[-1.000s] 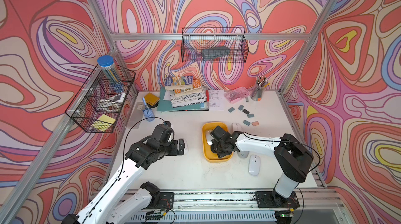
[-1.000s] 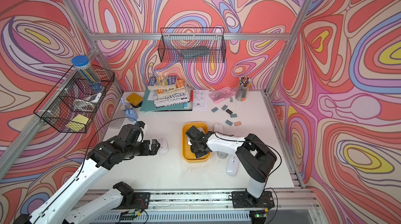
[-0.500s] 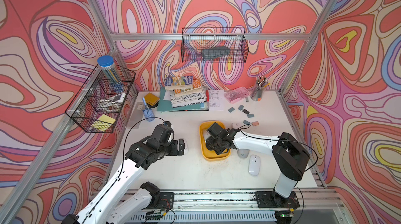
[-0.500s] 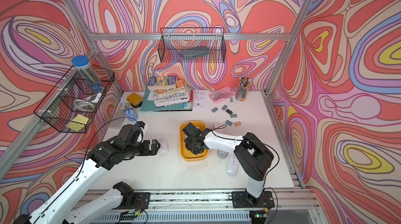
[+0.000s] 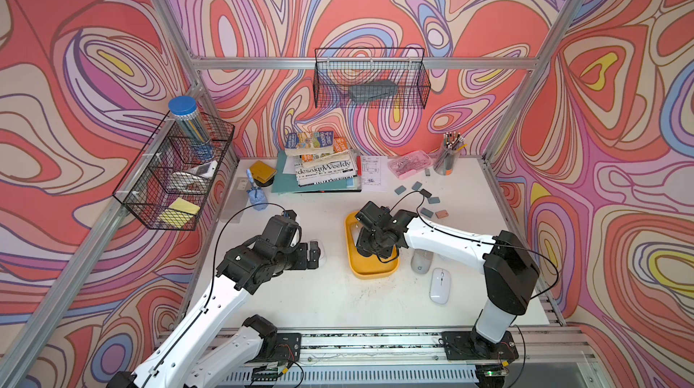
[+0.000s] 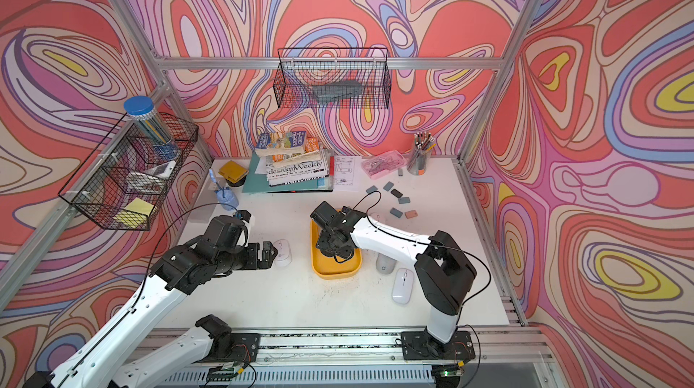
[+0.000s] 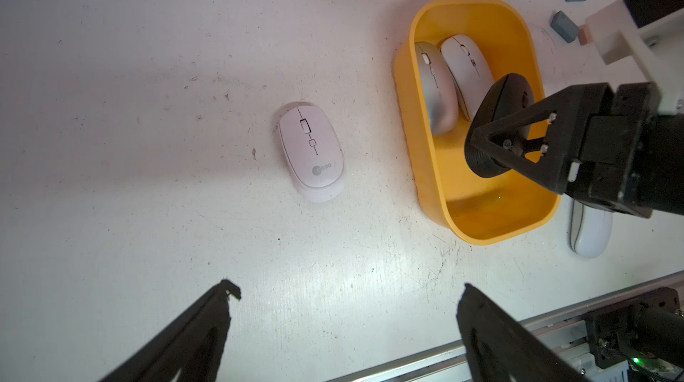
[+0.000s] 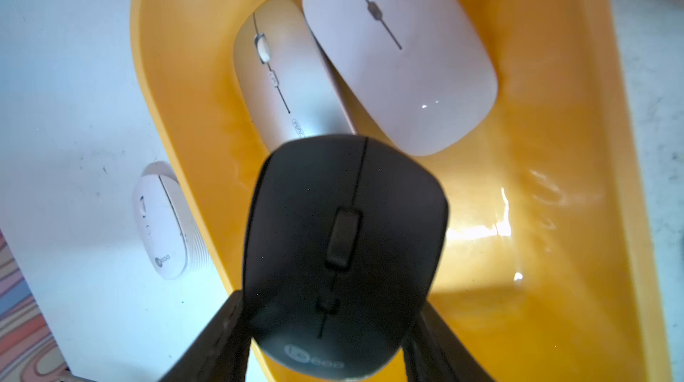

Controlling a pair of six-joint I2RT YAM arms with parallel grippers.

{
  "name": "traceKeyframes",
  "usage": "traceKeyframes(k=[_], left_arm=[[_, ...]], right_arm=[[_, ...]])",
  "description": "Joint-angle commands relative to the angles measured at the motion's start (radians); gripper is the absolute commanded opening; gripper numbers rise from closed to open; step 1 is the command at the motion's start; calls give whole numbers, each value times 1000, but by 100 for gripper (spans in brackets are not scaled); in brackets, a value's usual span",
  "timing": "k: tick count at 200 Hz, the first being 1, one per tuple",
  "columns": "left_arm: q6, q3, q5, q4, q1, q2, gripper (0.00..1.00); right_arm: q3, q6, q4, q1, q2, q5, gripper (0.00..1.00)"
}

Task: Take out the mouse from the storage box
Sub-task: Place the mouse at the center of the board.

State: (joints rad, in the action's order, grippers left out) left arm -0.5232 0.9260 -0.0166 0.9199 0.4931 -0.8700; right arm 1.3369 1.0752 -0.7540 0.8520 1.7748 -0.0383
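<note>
The yellow storage box (image 5: 371,273) (image 6: 334,274) (image 7: 418,162) (image 8: 185,65) lies mid-table. My right gripper (image 5: 370,245) (image 6: 330,245) (image 7: 496,139) (image 8: 333,306) reaches into it, shut on a black mouse (image 8: 344,243) (image 7: 507,99), which is held by its sides and raised off the box floor. A silver mouse (image 7: 435,91) (image 8: 288,77) and a white mouse (image 7: 468,69) (image 8: 399,54) lie side by side in the box. My left gripper (image 5: 313,251) (image 6: 268,252) (image 7: 348,291) is open and empty, left of the box.
A white mouse (image 5: 321,251) (image 6: 282,252) (image 7: 311,151) lies on the table just in front of the left gripper. Right of the box lie a grey mouse (image 5: 420,260) and another white one (image 5: 439,284). Small erasers (image 5: 428,202), books, a pink case and a pen cup sit behind.
The right gripper's jaws have closed onto the black mouse and shifted slightly left. The storage box has slid a little left with them. The left arm has not moved.
</note>
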Motion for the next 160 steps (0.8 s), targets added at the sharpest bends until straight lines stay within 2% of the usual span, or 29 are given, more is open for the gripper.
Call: traceKeyframes(k=[1, 66, 119, 160], left_arm=[[8, -10, -2, -7, 0, 15, 99], [8, -10, -8, -10, 0, 16, 99], [8, -10, -5, -11, 0, 19, 99], [10, -8, -8, -11, 1, 12, 99]], right_arm=[[23, -119, -96, 3, 17, -25, 46], [-30, -160, -50, 3, 6, 14, 42], [4, -223, -61, 4, 42, -8, 40], [-6, -213, -92, 5, -54, -35, 39]])
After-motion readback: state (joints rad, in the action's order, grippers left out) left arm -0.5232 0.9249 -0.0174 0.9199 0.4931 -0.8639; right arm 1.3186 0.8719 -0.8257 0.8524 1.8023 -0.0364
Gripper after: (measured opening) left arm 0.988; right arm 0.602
